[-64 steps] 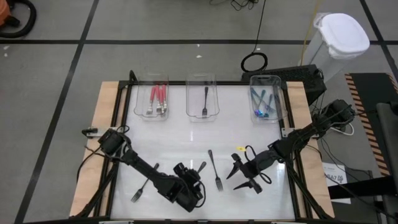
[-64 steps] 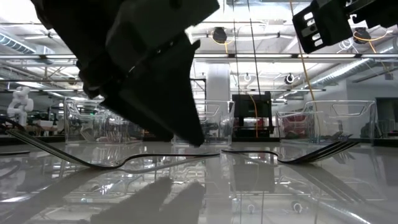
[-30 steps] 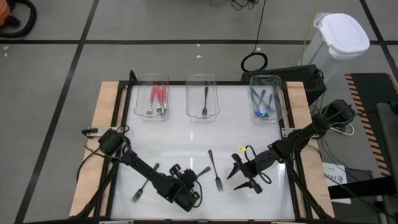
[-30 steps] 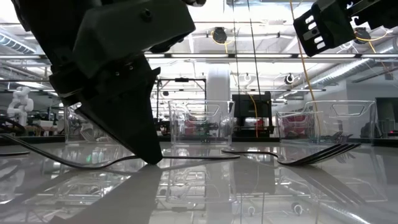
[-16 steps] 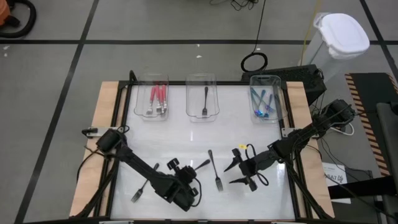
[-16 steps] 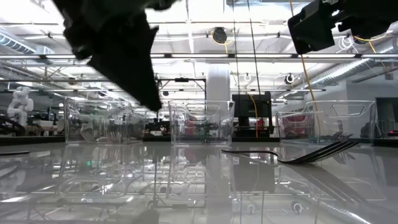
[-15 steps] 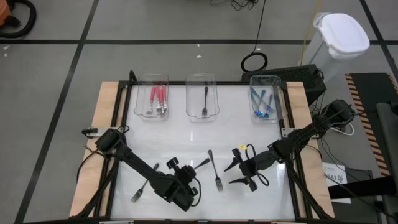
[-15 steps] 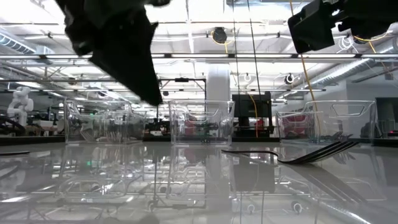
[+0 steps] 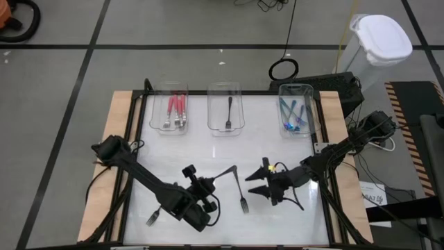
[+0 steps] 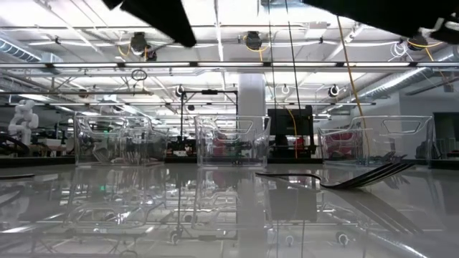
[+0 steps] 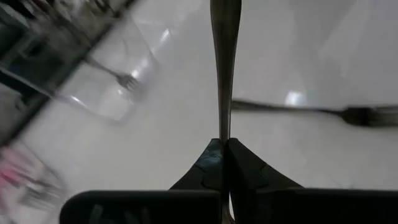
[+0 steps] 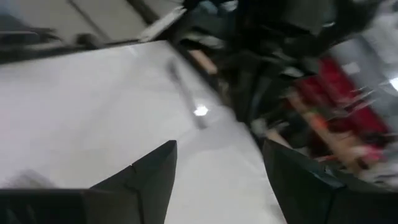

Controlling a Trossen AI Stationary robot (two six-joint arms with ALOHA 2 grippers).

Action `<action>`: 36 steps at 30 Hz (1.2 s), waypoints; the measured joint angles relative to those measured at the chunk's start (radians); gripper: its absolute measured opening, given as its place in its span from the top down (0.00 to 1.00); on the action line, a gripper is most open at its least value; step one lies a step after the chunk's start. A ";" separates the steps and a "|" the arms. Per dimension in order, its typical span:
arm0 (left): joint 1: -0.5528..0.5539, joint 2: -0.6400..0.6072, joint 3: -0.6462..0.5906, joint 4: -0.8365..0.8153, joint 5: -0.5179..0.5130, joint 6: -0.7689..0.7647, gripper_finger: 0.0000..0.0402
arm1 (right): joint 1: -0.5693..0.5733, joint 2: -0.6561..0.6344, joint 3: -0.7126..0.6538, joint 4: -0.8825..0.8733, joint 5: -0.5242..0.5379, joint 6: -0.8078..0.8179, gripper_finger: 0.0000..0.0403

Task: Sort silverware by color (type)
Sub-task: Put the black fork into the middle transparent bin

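Silverware is spread over the white table [image 9: 194,132]. A black fork [image 9: 153,214] lies near the front left edge, its long axis slanted from near left to far right, tines at the near-left end. The left gripper [image 9: 206,181], just right of it, is clamped shut on another black fork [image 9: 223,172], which is held off the table by one end and points far right; in the left wrist view this held fork [image 11: 224,68] runs straight out from the closed fingers [image 11: 208,163]. A third black fork [image 9: 240,191] lies just right of it, running near to far, tines at the near end. The right gripper [image 9: 259,179] is held beside it with its fingers spread and nothing between them. At the far edge, three clear trays are lined up: red-handled forks [image 9: 176,110] in the left, one black fork [image 9: 229,112] in the middle, blue-handled forks [image 9: 293,115] in the right, all lying roughly near to far.
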State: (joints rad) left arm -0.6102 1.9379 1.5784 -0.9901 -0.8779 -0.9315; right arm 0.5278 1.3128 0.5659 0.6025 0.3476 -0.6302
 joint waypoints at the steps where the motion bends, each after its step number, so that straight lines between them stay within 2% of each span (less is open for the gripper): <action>1: 0.000 -0.011 0.000 -0.001 -0.024 0.016 0.99 | 0.000 0.000 0.000 0.031 0.029 -0.030 0.42; 4: 0.000 -0.046 0.000 -0.019 -0.143 0.031 1.00 | -0.003 0.000 0.000 0.176 0.145 -0.020 0.42; 7: 0.005 -0.065 0.001 -0.046 -0.315 0.029 0.99 | -0.028 0.000 0.000 0.357 0.205 0.135 0.42; 9: 0.012 -0.065 0.001 -0.052 -0.446 0.030 0.99 | -0.056 0.000 0.000 0.447 0.169 0.276 0.42; 11: 0.024 -0.065 0.001 -0.050 -0.562 0.034 0.99 | -0.091 0.000 0.000 0.504 0.088 0.410 0.42; 13: 0.044 -0.062 0.001 -0.039 -0.626 0.060 0.99 | -0.132 0.000 0.000 0.531 0.028 0.526 0.42; 19: 0.095 -0.049 0.001 -0.035 -0.642 0.082 0.99 | -0.240 0.000 0.000 0.558 0.016 0.682 0.42; 23: 0.104 -0.024 0.001 -0.004 -0.639 0.090 0.98 | -0.293 0.000 0.000 0.572 0.014 0.725 0.42; 26: 0.106 -0.019 0.001 0.057 -0.639 0.170 0.98 | -0.325 0.000 0.000 0.576 0.011 0.750 0.42; 31: 0.108 -0.019 0.001 0.175 -0.639 0.320 0.98 | -0.387 0.000 0.000 0.573 -0.144 0.795 0.42; 36: 0.118 -0.019 0.001 0.228 -0.637 0.391 0.98 | -0.434 0.000 0.000 0.571 -0.173 0.828 0.42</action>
State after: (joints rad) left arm -0.4923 1.9190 1.5791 -0.7619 -1.5149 -0.5404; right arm 0.0942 1.3128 0.5659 1.1730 0.1750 0.1977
